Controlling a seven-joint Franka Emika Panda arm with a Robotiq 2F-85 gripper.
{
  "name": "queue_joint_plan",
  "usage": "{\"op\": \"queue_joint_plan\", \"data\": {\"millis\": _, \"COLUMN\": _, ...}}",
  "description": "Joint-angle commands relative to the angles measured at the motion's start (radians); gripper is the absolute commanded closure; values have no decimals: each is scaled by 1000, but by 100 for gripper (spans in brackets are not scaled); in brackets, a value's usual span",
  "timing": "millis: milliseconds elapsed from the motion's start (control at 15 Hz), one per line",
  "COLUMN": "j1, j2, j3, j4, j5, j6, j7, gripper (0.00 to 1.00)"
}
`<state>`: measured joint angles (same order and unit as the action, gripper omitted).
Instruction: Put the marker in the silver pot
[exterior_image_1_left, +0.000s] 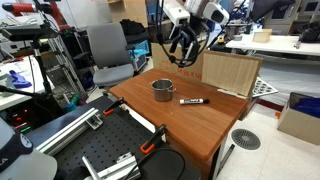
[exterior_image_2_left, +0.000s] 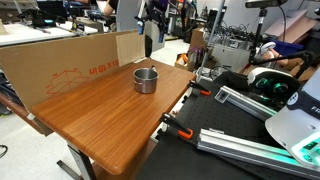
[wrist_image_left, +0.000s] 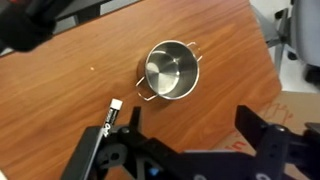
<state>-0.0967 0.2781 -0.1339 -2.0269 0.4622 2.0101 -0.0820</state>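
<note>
The silver pot (exterior_image_1_left: 162, 90) stands upright and empty on the wooden table (exterior_image_1_left: 200, 125). It also shows in the other exterior view (exterior_image_2_left: 146, 79) and in the wrist view (wrist_image_left: 172, 70). The black marker (exterior_image_1_left: 192, 101) with a whitish band lies flat on the table beside the pot. In the wrist view the marker (wrist_image_left: 112, 113) is partly hidden behind a finger. I can only partly make it out in the exterior view that looks along the cardboard. My gripper (exterior_image_1_left: 183, 58) hangs well above the table, over the area near the pot. In the wrist view the gripper (wrist_image_left: 190, 125) is open and empty.
A cardboard sheet (exterior_image_1_left: 230, 72) stands along one table edge and also shows in the other exterior view (exterior_image_2_left: 70, 65). A grey office chair (exterior_image_1_left: 108, 50) is behind the table. Silver rails with orange clamps (exterior_image_1_left: 110, 150) lie beside the table.
</note>
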Motion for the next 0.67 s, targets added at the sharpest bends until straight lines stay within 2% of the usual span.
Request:
{"op": "queue_joint_plan", "data": {"millis": 0, "j1": -20, "j2": 88, "j3": 18, "j4": 64, "j5": 3, "j6": 4, "j7": 85, "gripper": 0}}
{"op": "queue_joint_plan", "data": {"millis": 600, "j1": 11, "j2": 291, "j3": 9, "j4": 143, "j5": -65, "j6": 144, "j7": 347, "gripper": 0}}
